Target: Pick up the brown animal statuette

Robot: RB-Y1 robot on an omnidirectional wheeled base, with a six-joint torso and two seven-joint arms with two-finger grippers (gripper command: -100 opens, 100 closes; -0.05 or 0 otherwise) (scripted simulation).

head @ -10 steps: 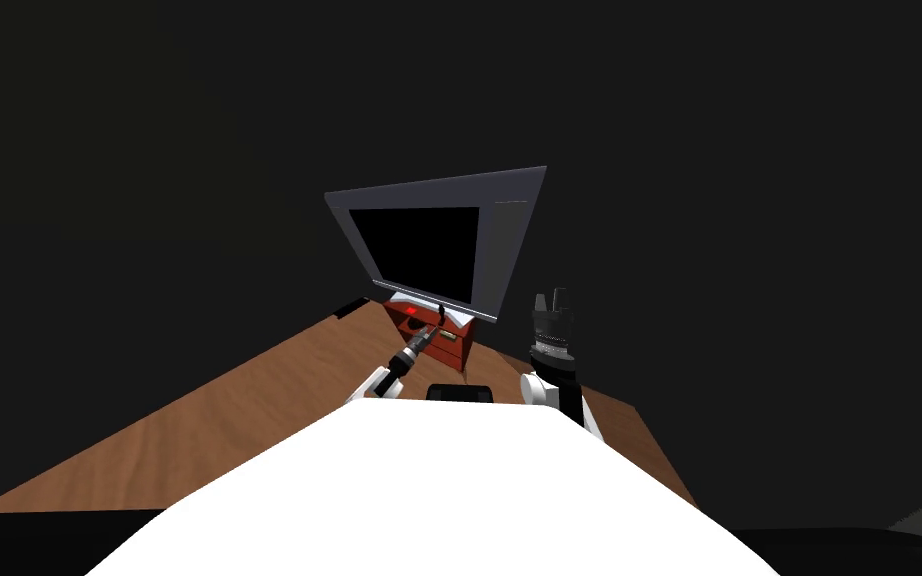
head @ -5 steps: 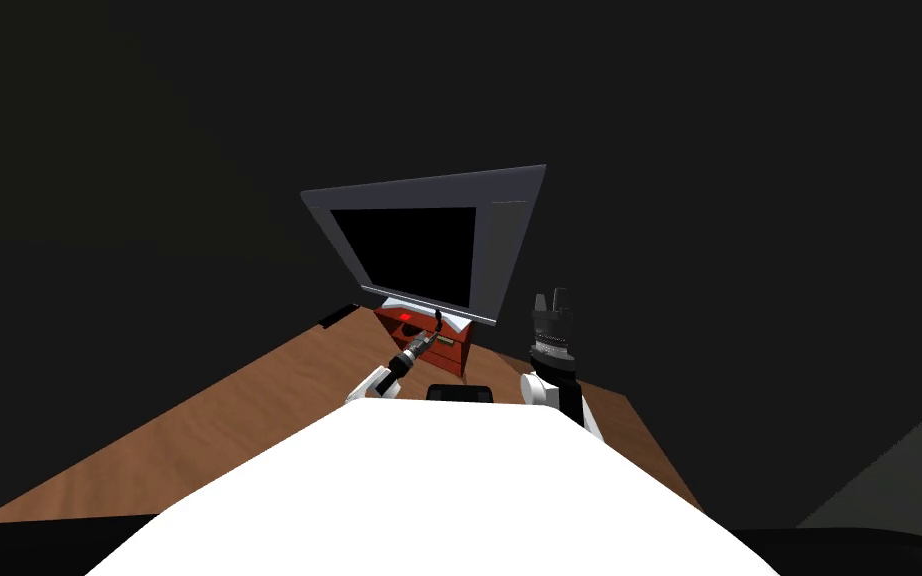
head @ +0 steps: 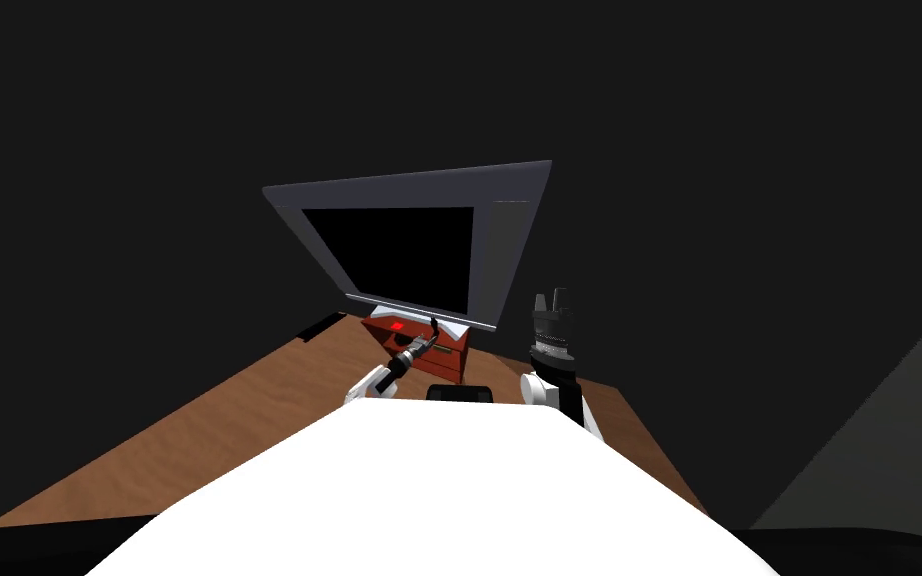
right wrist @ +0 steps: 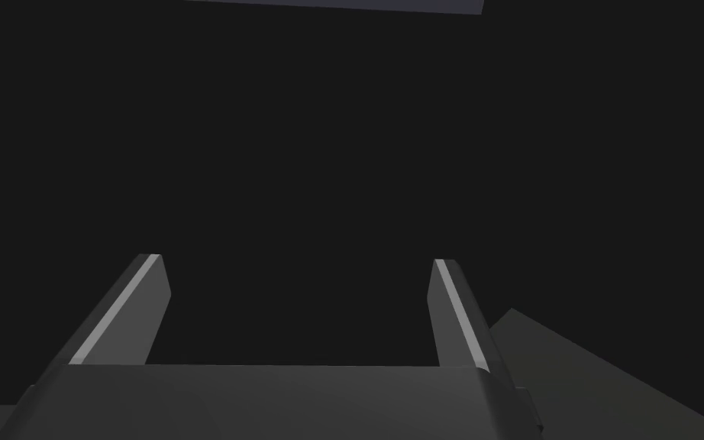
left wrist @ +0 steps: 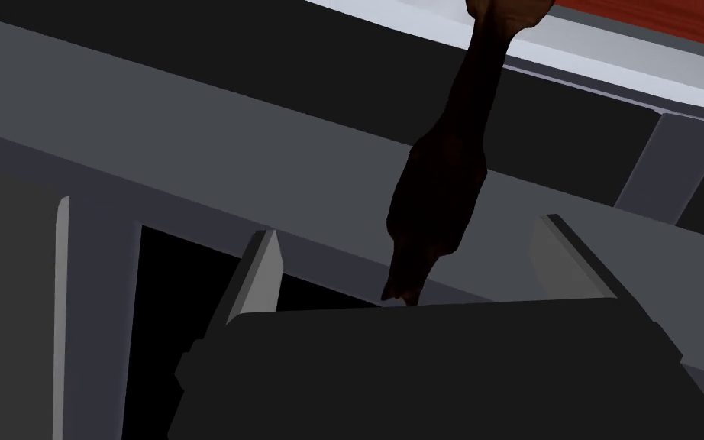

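Straddling the brown animal statuette without touching, left hand wide; right hand wide too.

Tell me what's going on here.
The robot is going for the dark brown statuette at the top of a small red-brown cabinet, below a grey-framed black panel. Its left gripper is open with the statuette between the fingers, which are not pressing its sides, so nothing is grasped yet. The right gripper is open and idle, raised off to the right.
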